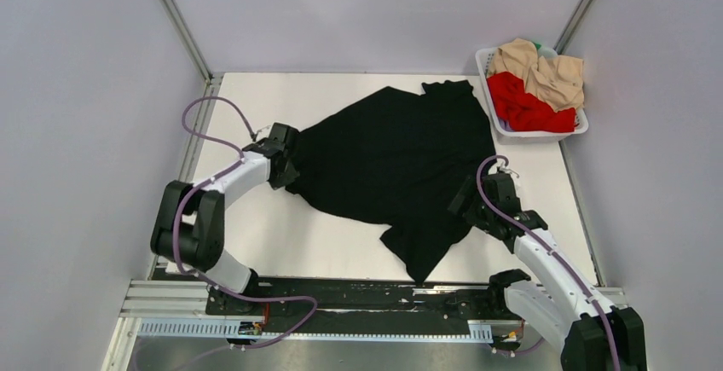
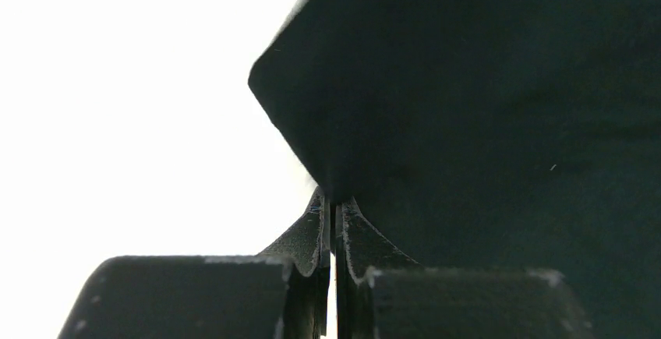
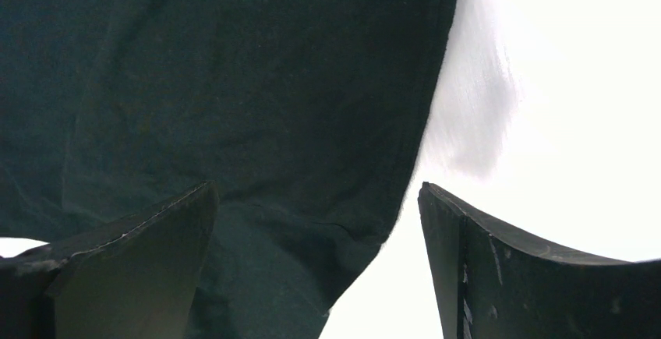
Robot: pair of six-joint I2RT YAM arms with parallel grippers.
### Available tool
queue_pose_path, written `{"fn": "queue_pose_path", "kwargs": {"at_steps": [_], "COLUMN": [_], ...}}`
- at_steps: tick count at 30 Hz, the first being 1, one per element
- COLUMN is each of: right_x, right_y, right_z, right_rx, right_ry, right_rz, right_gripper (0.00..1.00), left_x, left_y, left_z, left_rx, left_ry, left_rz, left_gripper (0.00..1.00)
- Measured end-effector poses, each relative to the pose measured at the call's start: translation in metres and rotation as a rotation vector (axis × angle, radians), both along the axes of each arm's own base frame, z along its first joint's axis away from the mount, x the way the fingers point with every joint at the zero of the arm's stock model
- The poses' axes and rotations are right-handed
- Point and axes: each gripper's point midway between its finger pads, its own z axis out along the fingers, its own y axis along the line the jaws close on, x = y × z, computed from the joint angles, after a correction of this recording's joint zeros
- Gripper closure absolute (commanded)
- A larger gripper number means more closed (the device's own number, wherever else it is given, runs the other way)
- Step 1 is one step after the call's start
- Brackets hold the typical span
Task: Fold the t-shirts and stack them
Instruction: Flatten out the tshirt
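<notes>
A large black t-shirt (image 1: 401, 153) lies spread and rumpled across the middle of the white table. My left gripper (image 1: 290, 166) is shut on the shirt's left edge; in the left wrist view the fingertips (image 2: 335, 210) pinch a corner of the black cloth (image 2: 468, 105). My right gripper (image 1: 465, 200) is open at the shirt's right lower edge; in the right wrist view its gripper (image 3: 316, 199) straddles the black cloth's edge (image 3: 234, 105) without closing on it. A red t-shirt (image 1: 529, 105) and a beige t-shirt (image 1: 546, 71) lie crumpled in the basket.
A white plastic basket (image 1: 511, 130) stands at the table's far right corner. Grey walls enclose the table on three sides. A metal rail (image 1: 358, 303) runs along the near edge between the arm bases.
</notes>
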Motion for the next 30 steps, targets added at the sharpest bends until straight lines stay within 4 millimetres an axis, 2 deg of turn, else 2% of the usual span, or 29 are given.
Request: {"fn": "queue_pose_path", "kwargs": {"at_steps": [7,8,9,11,13,17,22,26,30], "right_x": [0.001,0.002,0.002,0.001,0.000,-0.002,-0.001,-0.002,-0.002], "right_y": [0.003,0.003,0.004,0.004,0.003,0.003,0.004,0.005,0.007], "right_z": [0.001,0.001,0.000,-0.001,-0.003,-0.004,-0.001,0.000,0.001], "right_rx": [-0.013,-0.014,-0.015,-0.019,-0.023,-0.024,-0.019,-0.013,-0.004], "right_ry": [0.020,0.023,0.026,0.035,0.046,0.055,0.041,0.038,0.036], "right_rz": [0.048,0.051,0.054,0.057,0.059,0.064,0.066,0.072,0.081], "right_gripper": [0.00,0.00,0.00,0.00,0.00,0.00,0.00,0.00,0.00], "left_x": [-0.082,-0.093,-0.104,-0.119,-0.133,-0.143,-0.138,-0.145,-0.143], "left_y": [0.020,0.023,0.027,0.035,0.042,0.049,0.054,0.066,0.060], "left_z": [0.035,0.037,0.038,0.038,0.037,0.038,0.043,0.024,0.004], "left_rx": [0.135,0.153,0.172,0.212,0.251,0.279,0.198,0.084,-0.010], "left_ry": [0.133,0.162,0.195,0.253,0.316,0.351,0.243,0.165,0.123], "left_rz": [0.025,0.022,0.021,0.021,0.030,0.046,0.111,0.209,0.232], "left_gripper": [0.99,0.88,0.50,0.08,0.01,0.00,0.00,0.02,0.16]}}
